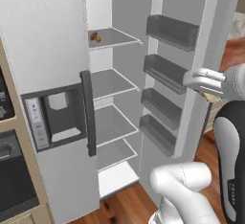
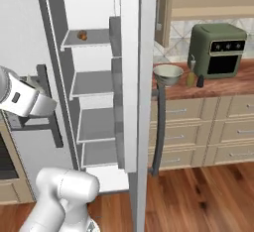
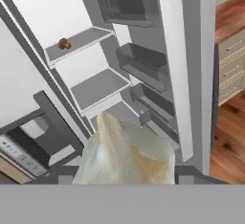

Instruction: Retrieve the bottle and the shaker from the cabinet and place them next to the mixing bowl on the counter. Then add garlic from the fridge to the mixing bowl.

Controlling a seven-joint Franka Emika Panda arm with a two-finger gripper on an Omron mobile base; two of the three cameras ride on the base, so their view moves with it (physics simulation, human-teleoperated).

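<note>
Gripper (image 3: pixel 125 173) closed on garlic (image 3: pixel 122 153), pale bulb filling jaws, held outside the open fridge (image 1: pixel 158 74) w/ door swung wide, prob. for carry to the mixing bowl (image 2: pixel 167 74). Bowl sits at counter's (image 2: pixel 233 85) left end; bottle (image 2: pixel 191 79) & shaker (image 2: pixel 200 81) just beside it. Wood floor below.

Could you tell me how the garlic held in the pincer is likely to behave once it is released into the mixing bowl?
The garlic looks bulbous with a pointed top, so it may roll and settle sideways. Its papery-looking skin suggests lightness. The mixing bowl's curved wall should probably contain it.
</note>
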